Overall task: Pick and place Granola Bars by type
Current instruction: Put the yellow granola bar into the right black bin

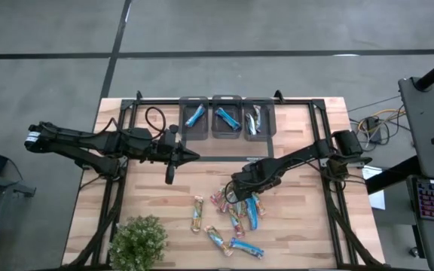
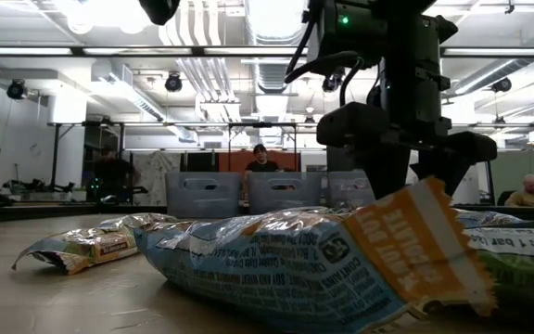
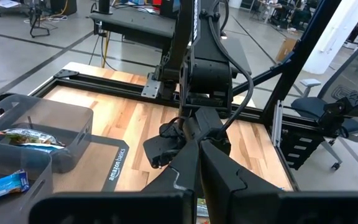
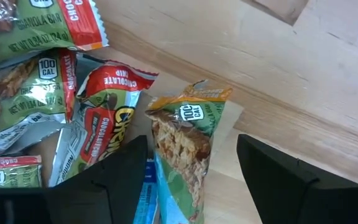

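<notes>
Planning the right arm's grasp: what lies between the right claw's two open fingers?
In the right wrist view, a green-wrapped granola bar lies on the table between the right claw's open fingers; a blue wrapper edge lies beside it.

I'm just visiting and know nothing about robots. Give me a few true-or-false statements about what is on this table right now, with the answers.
1. The right gripper hangs open over the pile of granola bars. True.
2. All three bins are empty. False: each holds at least one bar.
3. A leafy green plant sits at a table corner. True.
4. The left gripper holds a bar. False: its fingers are shut on nothing, away from the pile.
</notes>
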{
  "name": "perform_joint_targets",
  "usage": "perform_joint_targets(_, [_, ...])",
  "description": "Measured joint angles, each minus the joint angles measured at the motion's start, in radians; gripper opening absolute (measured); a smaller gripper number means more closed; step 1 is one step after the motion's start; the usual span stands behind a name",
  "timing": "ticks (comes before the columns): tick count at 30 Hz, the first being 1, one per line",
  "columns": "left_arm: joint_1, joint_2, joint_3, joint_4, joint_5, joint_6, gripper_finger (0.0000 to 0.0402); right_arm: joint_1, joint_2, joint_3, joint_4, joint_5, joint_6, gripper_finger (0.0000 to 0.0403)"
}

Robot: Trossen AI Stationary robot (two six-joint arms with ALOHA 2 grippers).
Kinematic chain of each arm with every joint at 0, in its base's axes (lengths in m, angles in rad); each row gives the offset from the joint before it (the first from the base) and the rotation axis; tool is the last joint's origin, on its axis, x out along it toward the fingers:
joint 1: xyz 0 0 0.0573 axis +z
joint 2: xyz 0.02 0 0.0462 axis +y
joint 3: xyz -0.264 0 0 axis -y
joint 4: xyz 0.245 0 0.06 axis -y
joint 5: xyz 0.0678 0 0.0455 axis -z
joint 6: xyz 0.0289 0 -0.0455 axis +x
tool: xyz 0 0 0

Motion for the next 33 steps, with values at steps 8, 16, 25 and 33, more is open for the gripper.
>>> perform_joint_targets(8, [0.0,0.0,0.0,0.0,0.0,0.0,0.0,0.001,0.0,-0.007,0.026,0.0,-0.007,0.0238])
perform_joint_targets(16, [0.0,0.0,0.0,0.0,0.0,0.0,0.0,0.001,0.0,-0.021,0.028,0.0,-0.003,0.0238])
perform_joint_targets(25, [0.0,0.0,0.0,0.0,0.0,0.0,0.0,0.001,0.0,-0.026,0.038,0.0,0.0,0.0237])
perform_joint_targets(33, [0.0,0.0,0.0,0.0,0.0,0.0,0.0,0.001,-0.001,-0.032,0.045,-0.016,0.001,0.0228])
